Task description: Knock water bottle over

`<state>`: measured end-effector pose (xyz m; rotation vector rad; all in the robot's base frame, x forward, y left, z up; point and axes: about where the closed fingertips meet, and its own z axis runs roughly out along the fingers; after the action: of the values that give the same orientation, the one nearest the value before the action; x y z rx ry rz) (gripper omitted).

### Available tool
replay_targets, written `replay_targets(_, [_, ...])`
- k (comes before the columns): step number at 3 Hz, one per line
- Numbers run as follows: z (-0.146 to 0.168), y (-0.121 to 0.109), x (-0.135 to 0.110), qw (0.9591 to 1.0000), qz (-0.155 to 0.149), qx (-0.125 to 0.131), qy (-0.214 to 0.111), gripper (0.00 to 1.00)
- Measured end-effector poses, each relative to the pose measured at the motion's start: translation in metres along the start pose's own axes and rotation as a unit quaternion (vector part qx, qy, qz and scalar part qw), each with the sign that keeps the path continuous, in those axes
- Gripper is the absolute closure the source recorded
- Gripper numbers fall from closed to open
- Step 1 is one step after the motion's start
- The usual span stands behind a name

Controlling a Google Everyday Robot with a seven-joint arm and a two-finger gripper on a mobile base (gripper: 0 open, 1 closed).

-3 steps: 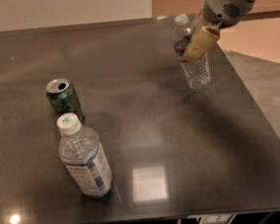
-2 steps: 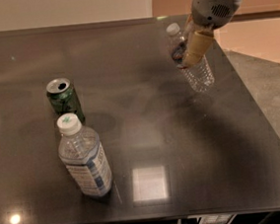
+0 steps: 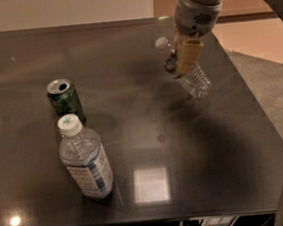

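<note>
The water bottle (image 3: pixel 193 77), slim clear ribbed plastic with a white cap, is at the far right of the dark table (image 3: pixel 143 135). It leans steeply to the upper left, its cap away from me and its base near the table. My gripper (image 3: pixel 185 60) comes down from the upper right and its tan fingers (image 3: pixel 188 54) press against the bottle's upper middle, over the label band.
A green soda can (image 3: pixel 65 100) stands at the left. A wider bottle with a pale blue-white label (image 3: pixel 85 160) stands in front of it, near the front edge. The table's right edge runs to the right of the water bottle, with floor beyond.
The gripper has swung left and down against the water bottle. The bottle has gone from upright to leaning steeply toward the upper left.
</note>
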<state>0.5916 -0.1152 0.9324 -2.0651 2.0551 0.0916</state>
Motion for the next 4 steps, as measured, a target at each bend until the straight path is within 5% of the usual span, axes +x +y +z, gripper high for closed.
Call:
replay_targets(2, [0.026, 0.006, -0.019, 0.9988, -0.029, -0.029, 0.025, 0.59])
replay_targets(4, [0.039, 0.017, -0.03, 0.998, -0.033, -0.051, 0.014, 0.13])
